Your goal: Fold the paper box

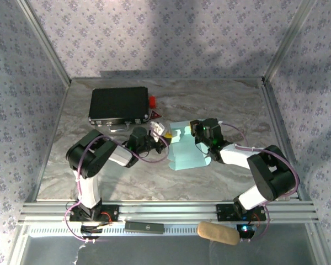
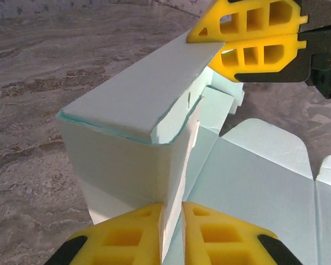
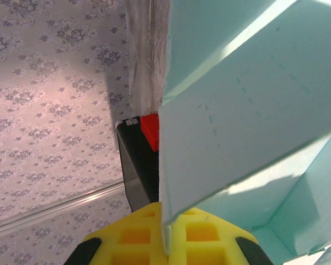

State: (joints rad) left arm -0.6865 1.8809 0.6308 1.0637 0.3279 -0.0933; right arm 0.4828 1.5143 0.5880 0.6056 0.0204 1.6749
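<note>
Box [image 1: 187,152] sat on the table [image 1: 237,110] just in front of the case [image 1: 118,105], off its right-hand end where the red parts [image 1: 152,101] showed. It was part-folded. A block of walls stood up with a flap bent over the top, and the rest of the sheet lay flat on the side away from the case.

Left gripper [image 2: 171,232] was still part open at the box [image 2: 132,105], its fingers either side of the thin edge of an upright wall low down. Right gripper [image 3: 168,232] was pinched tight on the box [image 3: 254,110]. From the left wrist you could see it [image 2: 248,38] at the far top corner of the bent-over flap. The case [image 3: 138,176] lay beyond it.

Step in hand, as I read it, was closing that top flap over the raised walls.

- Left needed to act as the anchor, holding the wall plumb and not dragging it.
- Right needed to swing the flap corner in an arc about its crease. A straight pull would likely have buckled card this thin.
- The cut tab at the flap's edge had to go inside the wall, not ride over it.
- Neither grip should have let go until the flap seated, or the walls looked likely to spring back.

Count:

- box: one
- case: one
- grippers: two, both at the box
</note>
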